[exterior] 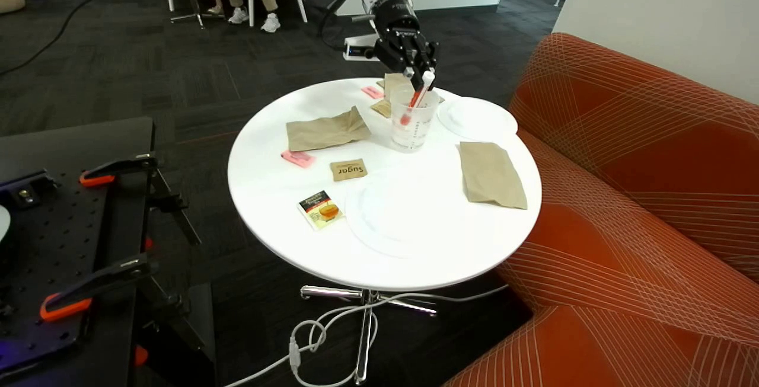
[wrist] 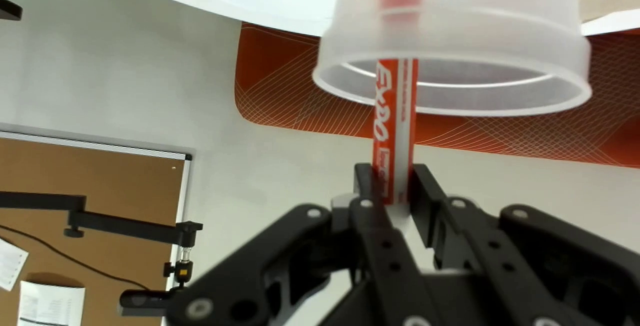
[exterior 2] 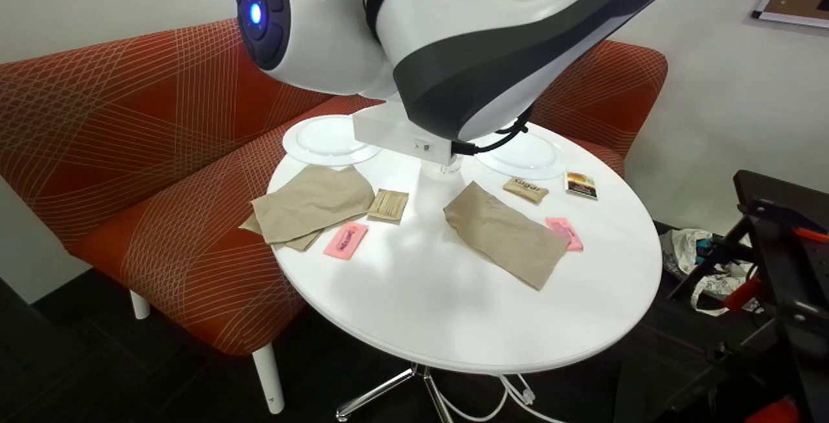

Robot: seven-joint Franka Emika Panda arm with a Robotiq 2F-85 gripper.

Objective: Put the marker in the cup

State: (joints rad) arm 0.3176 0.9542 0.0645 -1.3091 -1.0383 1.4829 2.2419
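The red marker [exterior: 416, 98] with a white upper end stands slightly tilted in the clear cup [exterior: 409, 137]. Its lower part shows through the cup wall, and its upper part sticks out above the rim. My gripper [exterior: 418, 74] is just above the cup. In the wrist view its fingers [wrist: 392, 181] are closed on the upper end of the marker [wrist: 395, 126]. The cup's open mouth [wrist: 475, 36] faces the gripper there. In an exterior view only a bit of the cup [exterior 2: 447, 169] shows below the arm. The gripper and marker are hidden there.
The round white table [exterior: 379, 268] holds two white plates [exterior: 477, 118], several brown napkins [exterior: 329, 130], pink packets [exterior: 298, 159], a sugar packet [exterior: 348, 169] and a yellow-and-black tea packet [exterior: 321, 210]. A red sofa [exterior: 640, 197] stands against the table's side.
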